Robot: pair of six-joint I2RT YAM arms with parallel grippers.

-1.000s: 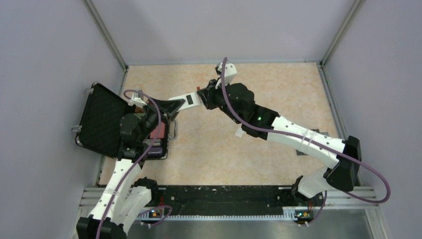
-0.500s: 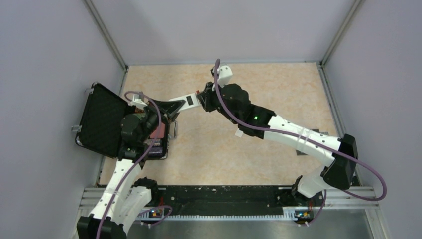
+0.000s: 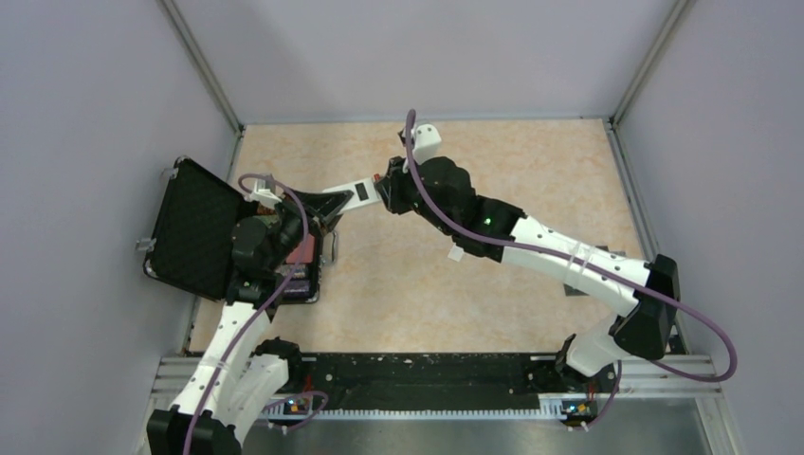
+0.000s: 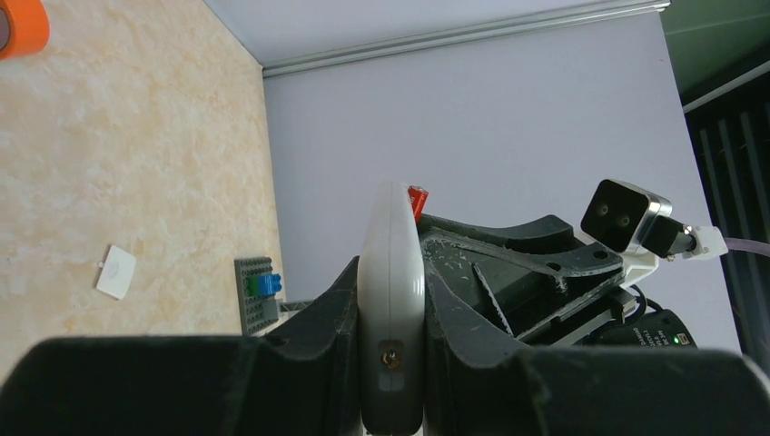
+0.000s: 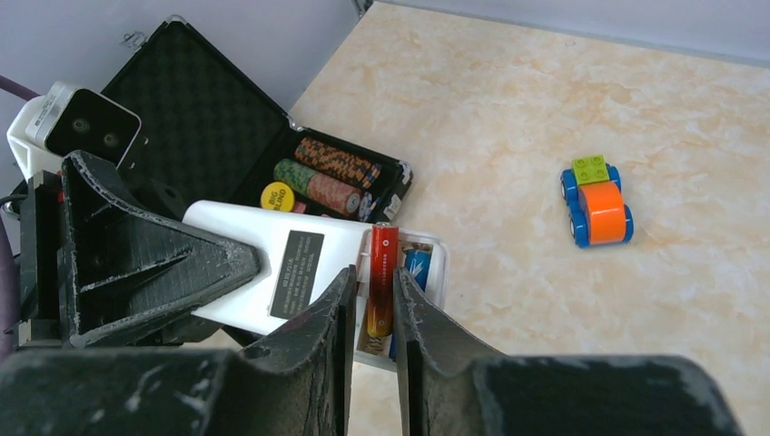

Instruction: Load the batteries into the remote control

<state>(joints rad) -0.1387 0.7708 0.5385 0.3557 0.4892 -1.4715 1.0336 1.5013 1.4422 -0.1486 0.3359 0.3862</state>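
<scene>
My left gripper (image 3: 327, 202) is shut on the remote control (image 3: 356, 193) and holds it above the table, plain white back and black label up. In the left wrist view the remote (image 4: 390, 300) stands edge-on between the fingers. Its open battery compartment (image 5: 434, 272) holds the blue battery (image 5: 416, 265). My right gripper (image 5: 374, 277) is opening around the orange-red battery (image 5: 381, 263), which sits lengthwise at the compartment's empty slot, beside the blue one. Whether it touches the slot I cannot tell. The battery's red tip shows in the left wrist view (image 4: 418, 202).
An open black case (image 5: 200, 118) with poker chips (image 5: 327, 168) lies at the left under the left arm. A toy car (image 5: 597, 202) stands on the table. A small white piece (image 3: 456, 254) lies under the right arm. A grey baseplate with a blue brick (image 4: 259, 291) lies at the right.
My right gripper has come down slightly with the battery, and its wrist has turned a little. The left gripper and the remote have stayed still.
</scene>
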